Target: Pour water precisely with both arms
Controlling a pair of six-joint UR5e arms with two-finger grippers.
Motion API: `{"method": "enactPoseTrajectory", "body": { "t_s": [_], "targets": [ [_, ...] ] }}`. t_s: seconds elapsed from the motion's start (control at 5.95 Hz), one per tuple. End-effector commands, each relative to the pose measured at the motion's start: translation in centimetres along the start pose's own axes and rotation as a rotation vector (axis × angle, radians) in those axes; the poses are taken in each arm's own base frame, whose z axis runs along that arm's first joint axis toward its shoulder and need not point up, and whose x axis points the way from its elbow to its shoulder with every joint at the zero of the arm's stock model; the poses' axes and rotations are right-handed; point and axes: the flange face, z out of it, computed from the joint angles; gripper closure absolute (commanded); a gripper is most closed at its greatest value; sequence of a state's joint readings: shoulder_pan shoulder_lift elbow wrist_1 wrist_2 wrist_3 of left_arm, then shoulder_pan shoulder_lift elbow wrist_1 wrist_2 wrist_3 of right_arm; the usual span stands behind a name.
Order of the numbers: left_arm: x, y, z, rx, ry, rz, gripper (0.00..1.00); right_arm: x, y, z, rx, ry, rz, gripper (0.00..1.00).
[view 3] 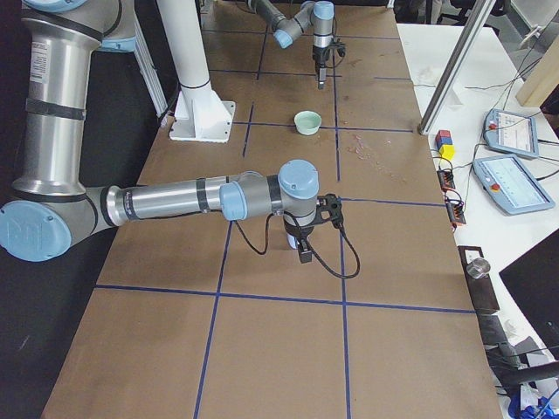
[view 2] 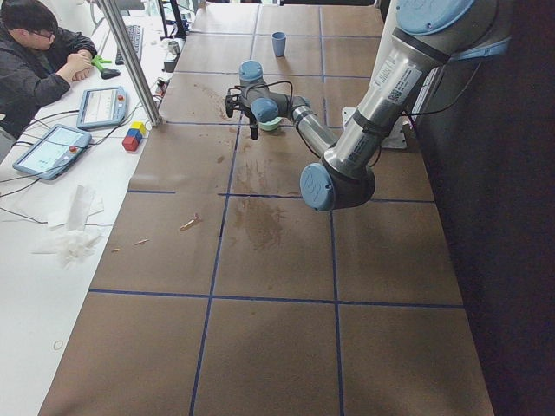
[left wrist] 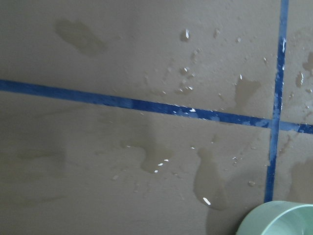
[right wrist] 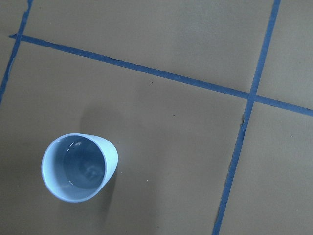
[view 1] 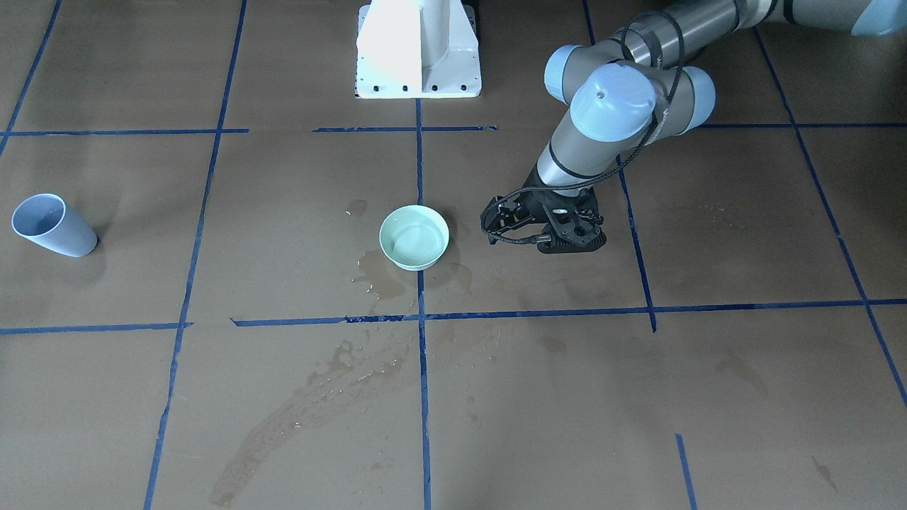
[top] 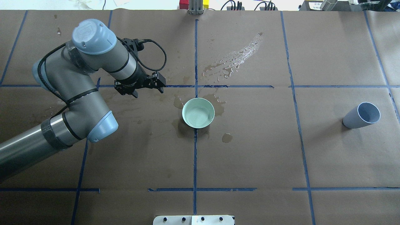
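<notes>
Pooling clear and glossy, the water [right wrist: 78, 169] lies shallow in a pale blue cup [right wrist: 111, 155] standing on the counter [top: 250, 150], well apart from the green bowl [top: 198, 112] at its middle. The left arm [top: 90, 62] hangs beside the bowl, the right arm [view 3: 175, 201] over the cup; both arms' jaws are spread wide. Brown paper, blue tape lines [top: 195, 162] and wet patches [top: 227, 137] cover the counter; a person [view 2: 39, 61] sits at a white side table [view 2: 43, 260].

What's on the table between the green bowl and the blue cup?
Brown paper, damp beside the bowl, crossed by one blue tape line; overhead view.
</notes>
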State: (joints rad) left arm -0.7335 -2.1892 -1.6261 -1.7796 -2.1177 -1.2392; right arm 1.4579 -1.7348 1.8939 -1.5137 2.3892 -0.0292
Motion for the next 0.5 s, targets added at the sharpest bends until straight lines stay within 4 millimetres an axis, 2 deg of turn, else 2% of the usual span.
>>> {"method": "enactPoseTrajectory", "body": {
  "t_s": [0.0, 0.17, 0.34],
  "targets": [
    [0.1, 0.3, -0.9, -0.005, -0.003, 0.002, 0.00, 0.0, 0.0, 0.1, -0.002, 0.002, 0.002, 0.00],
    [0.0, 0.4, -0.7, -0.003, -0.006, 0.004, 0.00, 0.0, 0.0, 0.0, 0.001, 0.004, 0.011, 0.00],
    [-0.2, 0.4, -0.5, -0.003, -0.011, 0.002, 0.00, -2.1, -0.7, 0.4, 0.008, -0.001, 0.123, 0.00]
  ]
}}
